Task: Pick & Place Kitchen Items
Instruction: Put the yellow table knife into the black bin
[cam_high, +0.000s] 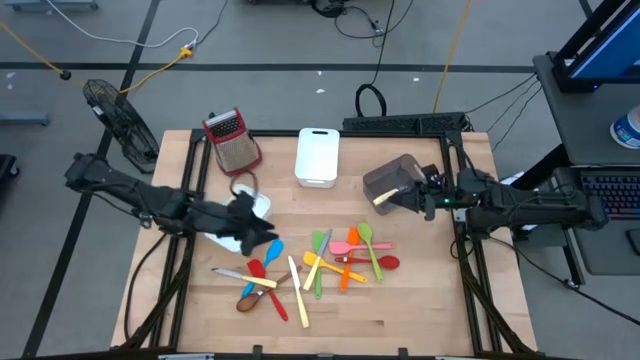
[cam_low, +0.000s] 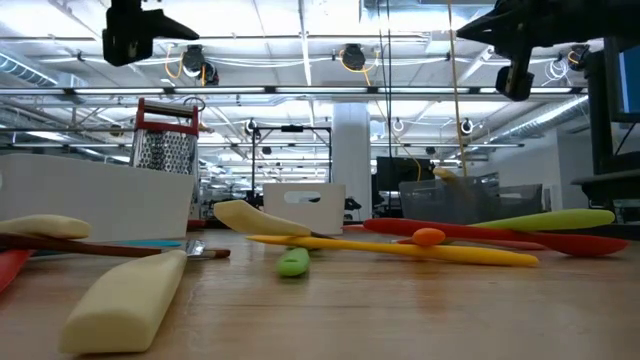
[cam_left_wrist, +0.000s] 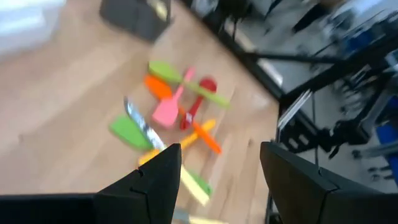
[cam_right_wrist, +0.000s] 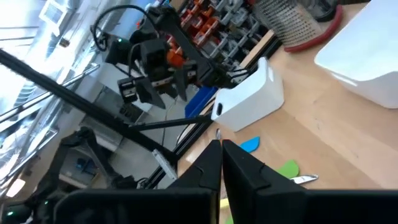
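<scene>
Between picks, by the look of it: most of the kitchen items (cam_high: 315, 265) lie scattered in a loose heap on the wooden table (cam_high: 420, 310), in front of the white bin (cam_high: 317, 155) that stands at the middle of the far edge.

Left gripper (cam_high: 262, 238) hangs over the near-right edge of a second white bin, at the table's left, just beside the left end of the heap, fingers (cam_left_wrist: 158, 180) spread with nothing between them; in the left wrist view, green, pink, orange and red utensils sit past the tips.

Right gripper (cam_high: 383, 200) sits right of the white bin, over the front rim of the grey bin (cam_high: 390, 178), fingers (cam_right_wrist: 211, 168) pressed together; a pale sliver shows at the tip in the high view, but whether a utensil is pinched there cannot be told.

Also on the table, left of the white bin: a box grater (cam_high: 232, 140) with a red handle, not part of the job.

Judged step: left arm lining up its next grab. Next move likely calls for choosing one utensil at the heap's left edge, such as the blue spatula (cam_high: 272, 250), dropping squarely over its handle, and closing without dragging the crossed neighbours.
</scene>
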